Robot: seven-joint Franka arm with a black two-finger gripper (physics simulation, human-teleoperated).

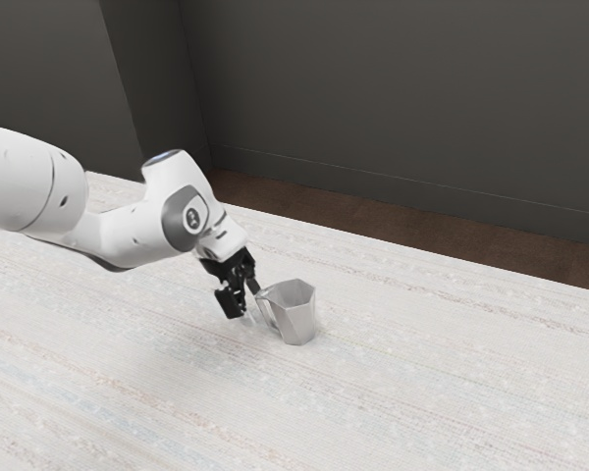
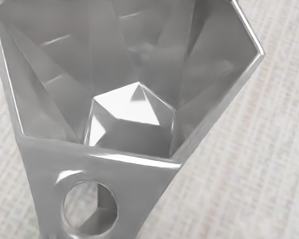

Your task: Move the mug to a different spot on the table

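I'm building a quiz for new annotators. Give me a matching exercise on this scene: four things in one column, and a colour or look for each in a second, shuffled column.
Things:
1. mug
2. arm
3. table
4. floor

Looks:
A. brown
B. pale with faint streaks
C. silvery and faceted
D. smooth white with grey joints

Pairs: 1-C, 2-D, 3-B, 4-A

- Soft, even light; the pale worktop (image 1: 442,392) is bright, the walls (image 1: 393,88) at twelve o'clock dim.
- White glare on the mug's (image 2: 139,119) metal facets; shadows faint.
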